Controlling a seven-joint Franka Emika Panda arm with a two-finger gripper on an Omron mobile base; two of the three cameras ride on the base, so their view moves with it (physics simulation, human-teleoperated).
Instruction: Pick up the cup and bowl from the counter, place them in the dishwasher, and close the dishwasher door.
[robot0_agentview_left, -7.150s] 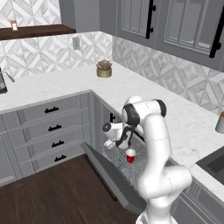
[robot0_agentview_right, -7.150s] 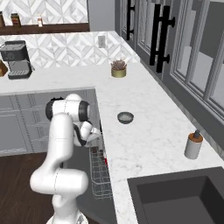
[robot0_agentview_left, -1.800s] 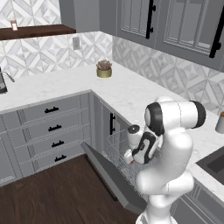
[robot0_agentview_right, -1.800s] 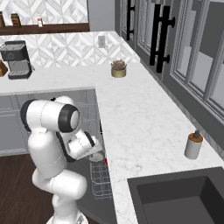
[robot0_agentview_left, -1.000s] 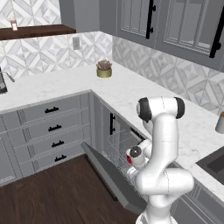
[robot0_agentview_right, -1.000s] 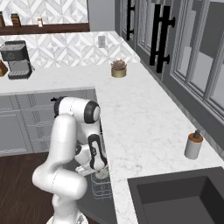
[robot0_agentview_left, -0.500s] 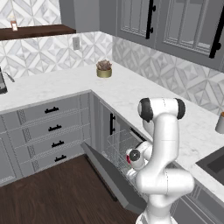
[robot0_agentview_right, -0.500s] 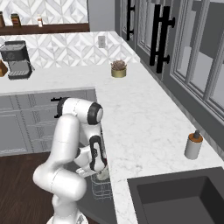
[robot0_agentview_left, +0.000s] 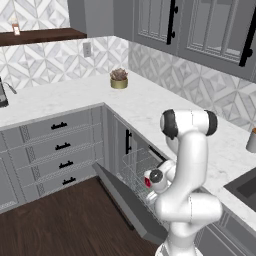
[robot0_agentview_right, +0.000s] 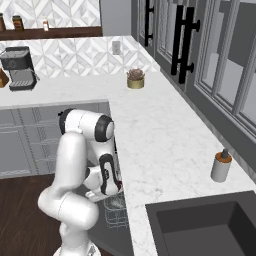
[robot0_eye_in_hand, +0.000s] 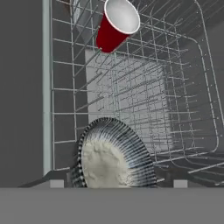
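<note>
Hand view looks into the wire rack (robot0_eye_in_hand: 183, 87) of the dishwasher (robot0_agentview_left: 142, 172): the red cup (robot0_eye_in_hand: 114, 25) stands upright at the far end, white inside showing, and the grey bowl (robot0_eye_in_hand: 114, 158) stands on edge at the near end, well apart from the cup. Whether the tool grips the bowl or is spread apart, I cannot tell. Left base view shows the dishwasher door (robot0_agentview_left: 127, 202) hanging down open below the worktop (robot0_agentview_left: 150, 107).

Bowl (robot0_eye_in_hand: 114, 155) moved off counter (robot0_agentview_right: 165, 135) into dishwasher (robot0_eye_in_hand: 131, 87); arm lowered over rack.
</note>
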